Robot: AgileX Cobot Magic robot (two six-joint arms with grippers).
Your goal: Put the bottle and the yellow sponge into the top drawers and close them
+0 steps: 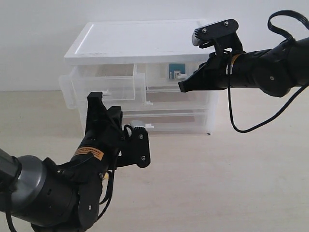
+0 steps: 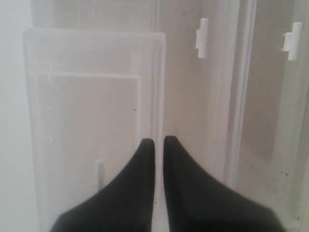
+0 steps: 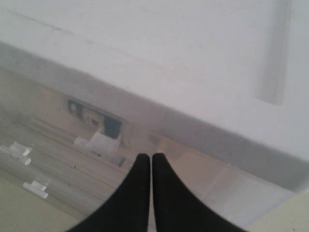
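The white cabinet (image 1: 145, 41) has two top drawers. The left top drawer (image 1: 104, 84) stands pulled out toward me. My left gripper (image 1: 95, 98) is shut and empty, its tips at that drawer's front panel (image 2: 91, 111). The right top drawer (image 1: 164, 77) sits pushed in, and the bottle (image 1: 174, 72) shows through it by its teal label (image 3: 99, 121). My right gripper (image 1: 182, 87) is shut with nothing in it, its tip at this drawer's front (image 3: 193, 169). The yellow sponge is not visible in any view.
Two full-width drawers lie below, each with a small white tab handle (image 1: 148, 102) (image 1: 148, 126); the same tabs appear in the left wrist view (image 2: 202, 37) (image 2: 292, 41). A black cable (image 1: 241, 128) hangs from the right arm. Pale tabletop (image 1: 217, 183) surrounds the cabinet.
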